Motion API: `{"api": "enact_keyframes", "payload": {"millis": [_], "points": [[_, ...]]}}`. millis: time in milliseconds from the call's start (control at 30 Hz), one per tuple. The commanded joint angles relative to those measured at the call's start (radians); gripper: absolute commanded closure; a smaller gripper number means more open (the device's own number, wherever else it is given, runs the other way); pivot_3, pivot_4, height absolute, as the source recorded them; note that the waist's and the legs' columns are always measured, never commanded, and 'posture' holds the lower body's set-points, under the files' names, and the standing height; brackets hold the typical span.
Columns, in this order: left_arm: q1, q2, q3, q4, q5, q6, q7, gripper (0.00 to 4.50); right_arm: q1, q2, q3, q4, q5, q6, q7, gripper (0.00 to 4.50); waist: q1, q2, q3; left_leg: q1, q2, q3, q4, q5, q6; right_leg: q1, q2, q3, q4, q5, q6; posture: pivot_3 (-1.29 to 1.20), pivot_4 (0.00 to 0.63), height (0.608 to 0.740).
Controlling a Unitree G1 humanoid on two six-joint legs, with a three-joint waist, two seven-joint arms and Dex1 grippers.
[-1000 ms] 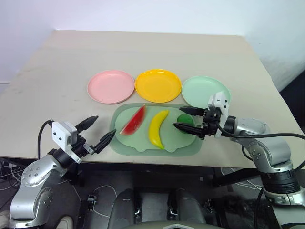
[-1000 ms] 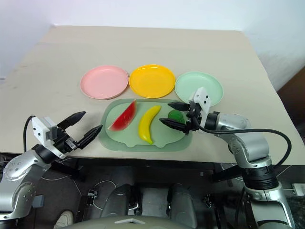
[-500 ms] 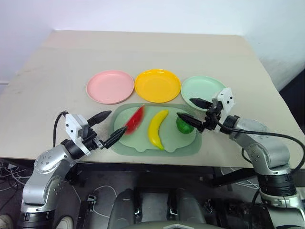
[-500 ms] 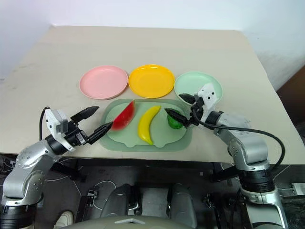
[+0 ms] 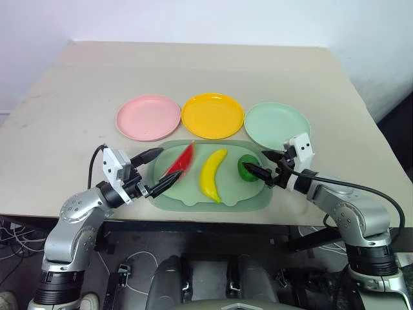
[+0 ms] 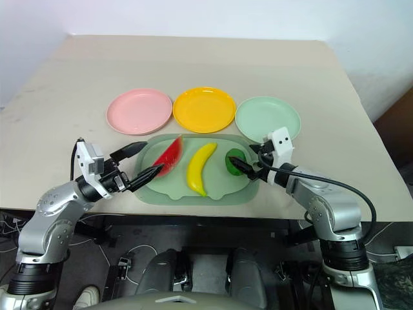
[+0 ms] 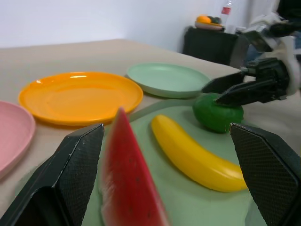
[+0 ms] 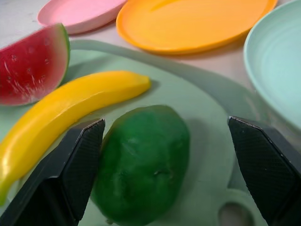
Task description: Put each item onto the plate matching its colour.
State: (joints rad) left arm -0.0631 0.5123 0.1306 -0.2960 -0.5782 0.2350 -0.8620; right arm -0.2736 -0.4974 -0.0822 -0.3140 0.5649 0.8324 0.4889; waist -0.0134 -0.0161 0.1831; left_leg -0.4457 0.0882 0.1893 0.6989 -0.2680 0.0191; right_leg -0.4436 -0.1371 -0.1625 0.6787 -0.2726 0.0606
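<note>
A red watermelon wedge (image 5: pixel 179 161), a yellow banana (image 5: pixel 213 173) and a small green fruit (image 5: pixel 248 167) lie on a pale green tray (image 5: pixel 210 199). Behind the tray sit a pink plate (image 5: pixel 148 117), a yellow plate (image 5: pixel 213 115) and a mint green plate (image 5: pixel 277 125), all bare. My left gripper (image 5: pixel 171 161) is open at the tray's left end, one finger on each side of the watermelon wedge (image 7: pixel 129 188). Over at the tray's right end my right gripper (image 5: pixel 253 159) is open too, and its fingers flank the green fruit (image 8: pixel 143 162).
The beige table (image 5: pixel 193 71) stretches well behind the plates. The tray lies close to the table's near edge. In the left wrist view a dark cabinet (image 7: pixel 211 44) with a bottle and some fruit on top stands beyond the table.
My left gripper has come in from the left of the tray to the watermelon. My right gripper has sunk lower beside the green fruit, turned at the wrist and spread its fingers wider.
</note>
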Motion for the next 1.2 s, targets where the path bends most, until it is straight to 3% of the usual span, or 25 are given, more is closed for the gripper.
{"api": "enact_keyframes", "payload": {"millis": [33,400,500,633,800,1100,1200], "points": [[0.008,0.016,-0.003,-0.047,0.001,-0.008,-0.014,0.00,-0.012,0.005,-0.009,-0.035,0.028,0.052,-0.014,0.07,0.002,0.000,0.000,0.000,0.000,0.000,0.000,0.000,0.000,0.000,0.000,0.000,0.000,0.000,0.000,0.00,0.150,0.695],[0.032,0.030,0.022,-0.040,0.006,-0.025,-0.014,0.00,-0.064,0.012,0.004,-0.005,0.064,0.170,-0.007,0.07,0.001,0.000,0.000,0.000,0.000,0.000,0.000,0.000,0.000,0.000,0.000,0.000,0.000,0.000,0.000,0.00,0.150,0.695],[0.035,0.029,0.024,-0.020,0.014,-0.044,-0.023,0.00,-0.071,0.007,0.002,-0.006,0.070,0.173,0.007,0.65,0.002,0.000,0.000,0.000,0.000,0.000,0.000,0.000,0.000,0.000,0.000,0.000,0.000,0.000,0.000,0.00,0.150,0.695],[0.029,0.025,0.014,-0.018,0.026,-0.053,-0.017,0.00,-0.085,-0.015,0.005,-0.020,0.085,0.166,0.053,1.86,0.001,0.000,0.000,0.000,0.000,0.000,0.000,0.000,0.000,0.000,0.000,0.000,0.000,0.000,0.000,0.00,0.150,0.695],[0.000,0.030,0.011,-0.069,0.027,-0.009,0.034,0.00,-0.246,-0.045,-0.073,0.030,0.126,0.164,0.069,1.88,-0.001,0.002,0.001,-0.001,0.000,0.000,0.000,0.000,0.001,-0.001,0.000,0.000,0.000,0.000,0.000,0.00,0.150,0.695],[-0.055,0.040,0.018,-0.090,0.018,0.044,0.087,0.00,-0.513,-0.050,0.056,0.514,-0.211,-0.108,-0.016,1.88,-0.001,0.002,0.001,-0.001,-0.002,0.002,0.000,0.003,-0.004,-0.001,0.000,0.000,0.000,0.000,0.000,0.00,0.150,0.695],[-0.040,0.035,0.017,-0.108,0.023,0.045,0.101,0.00,-0.635,-0.021,0.084,0.782,-0.312,-0.154,-0.084,1.88,-0.007,0.002,0.002,-0.001,-0.002,0.002,0.000,0.003,-0.005,-0.001,0.000,0.001,0.000,0.000,0.000,0.00,0.150,0.695]]}}
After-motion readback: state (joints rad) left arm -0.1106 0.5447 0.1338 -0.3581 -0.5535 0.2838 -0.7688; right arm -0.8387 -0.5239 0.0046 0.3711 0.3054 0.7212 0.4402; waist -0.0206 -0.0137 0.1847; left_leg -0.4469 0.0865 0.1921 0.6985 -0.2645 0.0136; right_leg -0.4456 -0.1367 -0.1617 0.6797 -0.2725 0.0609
